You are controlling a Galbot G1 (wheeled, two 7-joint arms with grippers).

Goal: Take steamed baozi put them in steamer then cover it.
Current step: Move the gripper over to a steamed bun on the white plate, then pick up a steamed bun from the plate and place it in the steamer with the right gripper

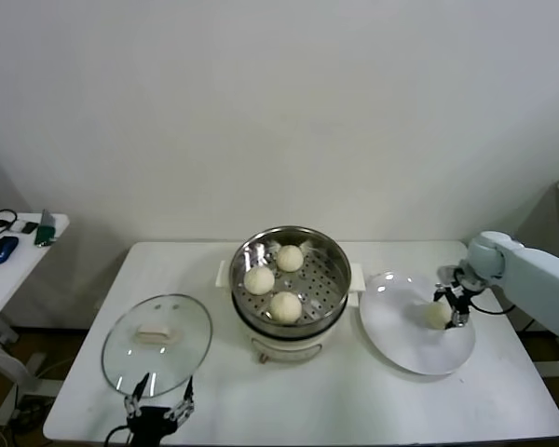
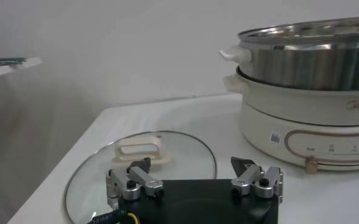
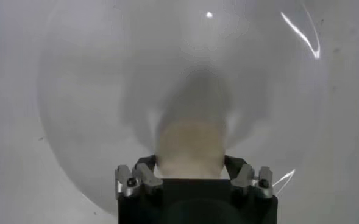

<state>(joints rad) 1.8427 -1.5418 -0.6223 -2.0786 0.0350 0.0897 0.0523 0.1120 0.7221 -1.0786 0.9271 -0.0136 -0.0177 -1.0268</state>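
The right pincer [image 1: 448,308] straddles a cream-white round bun [image 1: 436,316] on the flat white plate [image 1: 391,337], grip unclear; the left pincer [image 1: 158,403] hangs open beside the clear glass lid [image 1: 156,345].

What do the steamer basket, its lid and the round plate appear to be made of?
Steamer: shiny metal, likely stainless steel; mirror-like wall, perforated floor. Cover: clear glass, table visible through it; handle looks like white plastic. Plate: glossy white, ceramic or plastic, can't tell which.
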